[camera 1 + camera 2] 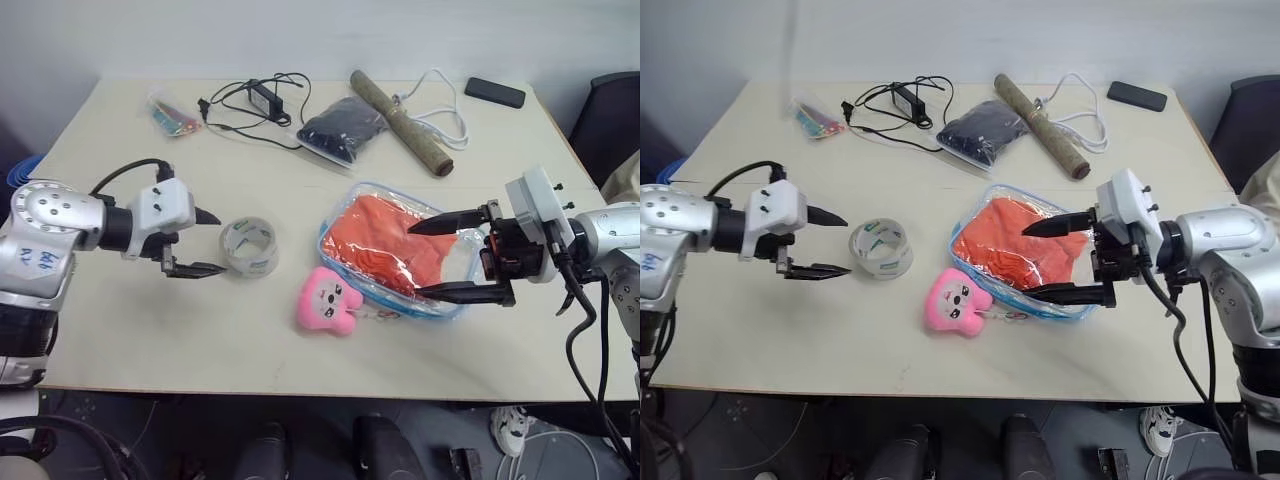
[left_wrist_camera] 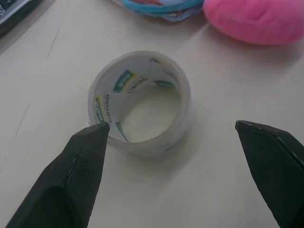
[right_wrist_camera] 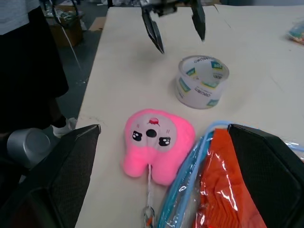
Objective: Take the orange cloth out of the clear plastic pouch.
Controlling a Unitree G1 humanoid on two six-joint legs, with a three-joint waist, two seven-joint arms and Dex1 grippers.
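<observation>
Head pair: we look forward and down over the whole tabletop (image 1: 120, 330), two near-identical views. Left wrist: close, angled down at the tape roll (image 2: 140, 102). Right wrist: close, low across the tabletop toward the pink plush toy (image 3: 156, 147). Shared by all: tape roll and plush toy.

Even, soft overhead light, faint shadows; glare on the clear plastic pouch (image 1: 400, 250).

light wooden table (image 1: 120, 330) carries clear plastic pouch (image 1: 345, 215), pink plush toy (image 1: 328, 300), tape roll (image 1: 249, 246), black adapter with cable (image 1: 262, 97), dark bag (image 1: 340, 128), brown rolled mat (image 1: 400, 121), white cable (image 1: 440, 112), black phone (image 1: 494, 92), small packet (image 1: 172, 114).
</observation>
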